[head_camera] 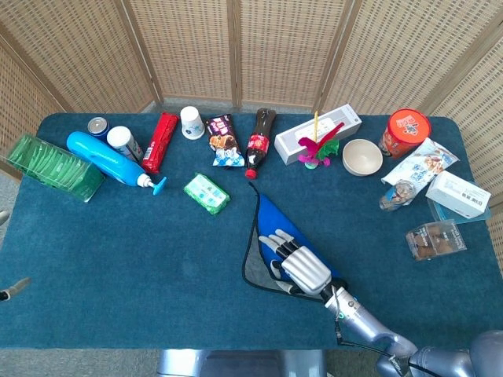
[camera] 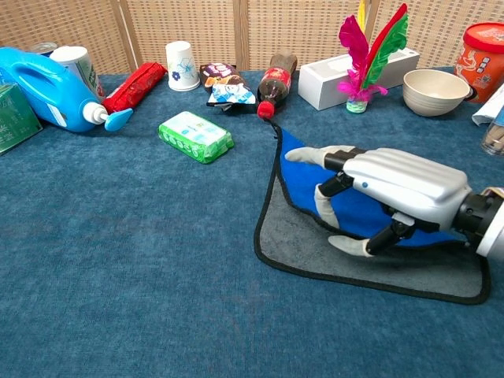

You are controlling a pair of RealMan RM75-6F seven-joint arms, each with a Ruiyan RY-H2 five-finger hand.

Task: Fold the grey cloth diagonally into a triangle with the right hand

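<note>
Half the grey cloth (camera: pixel 315 248) beneath robot hand (camera: pixel 386 197)

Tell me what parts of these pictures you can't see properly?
- Both views: the right hand covers the middle of the grey cloth with blue underside, hiding any grip.
- Chest view: the right edge cuts off the orange tub.
- Left hand: only a sliver shows at head view's left edge.

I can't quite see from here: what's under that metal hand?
The right hand rests on the grey cloth, whose blue underside is folded over. The part beneath the palm is hidden.
</note>
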